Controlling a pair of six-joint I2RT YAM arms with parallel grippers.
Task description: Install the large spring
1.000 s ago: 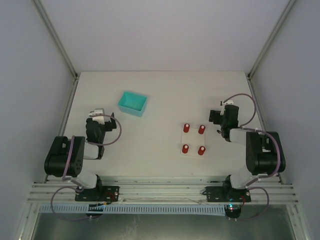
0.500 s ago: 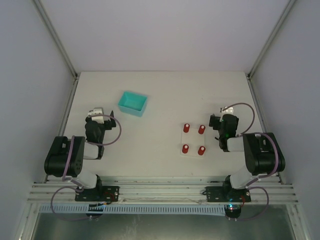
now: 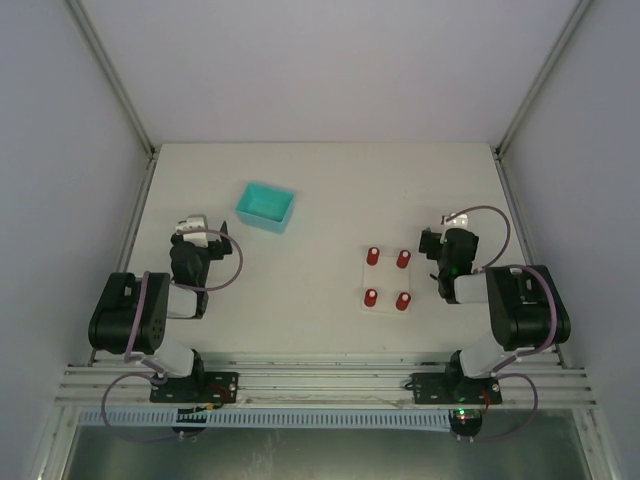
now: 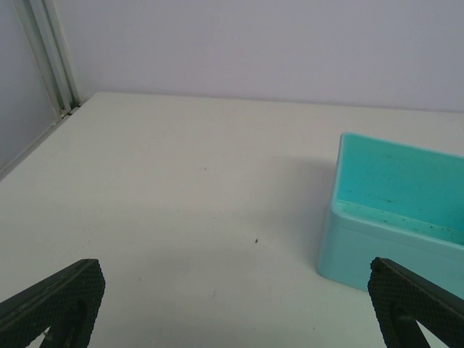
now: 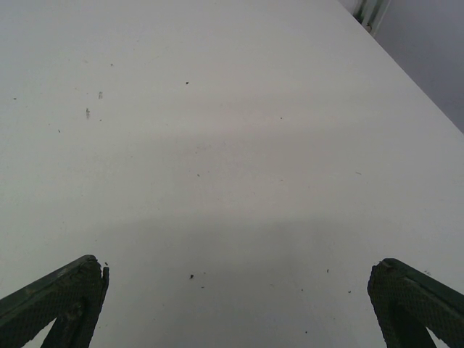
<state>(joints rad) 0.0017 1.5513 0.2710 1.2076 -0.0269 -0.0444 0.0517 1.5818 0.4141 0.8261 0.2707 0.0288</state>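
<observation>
No spring shows in any view. A white base plate (image 3: 386,280) with red pegs (image 3: 373,256) lies right of centre. My right gripper (image 3: 440,247) rests just right of the plate, low over the table, jaws wide open and empty; its wrist view (image 5: 239,297) shows only bare table between the fingertips (image 5: 65,290). My left gripper (image 3: 200,243) sits at the left, jaws wide open and empty (image 4: 239,304). A teal bin (image 3: 266,206) stands up and to the right of it; the part of its inside seen in the left wrist view (image 4: 399,188) holds nothing.
Grey walls and aluminium frame posts (image 3: 150,152) bound the table on three sides. A rail with cable chain (image 3: 320,385) runs along the near edge by the arm bases.
My right gripper has drawn back toward its base beside the plate, then held still. The left arm has not moved.
</observation>
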